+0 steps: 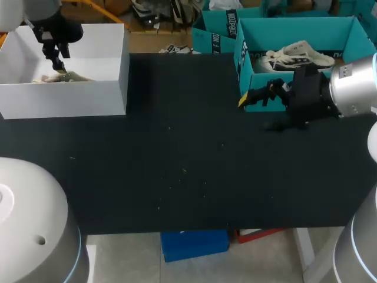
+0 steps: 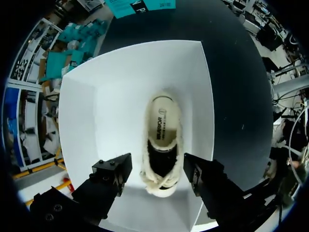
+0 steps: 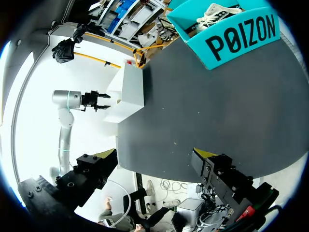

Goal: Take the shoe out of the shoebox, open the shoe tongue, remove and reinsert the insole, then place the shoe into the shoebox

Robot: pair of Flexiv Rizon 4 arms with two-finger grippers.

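Note:
A cream, fleece-lined shoe (image 2: 162,140) lies on the floor of the white shoebox (image 2: 116,111), its insole showing inside the opening. My left gripper (image 2: 155,165) hangs over the shoe's near end, open, one finger on each side of it with a small gap on both sides. From above, the left gripper (image 1: 59,63) is inside the white shoebox (image 1: 88,88) at the table's back left, just over the shoe (image 1: 63,77). My right gripper (image 1: 250,97) is open and holds nothing, high over the black table beside a teal box (image 1: 247,65). Its fingers (image 3: 104,162) stand wide apart.
The teal box (image 3: 227,36) at the back right holds another pale laced shoe (image 1: 297,56); a second teal box (image 1: 215,32) stands behind it. The black table (image 1: 177,159) stretches bare between the white box and my right arm.

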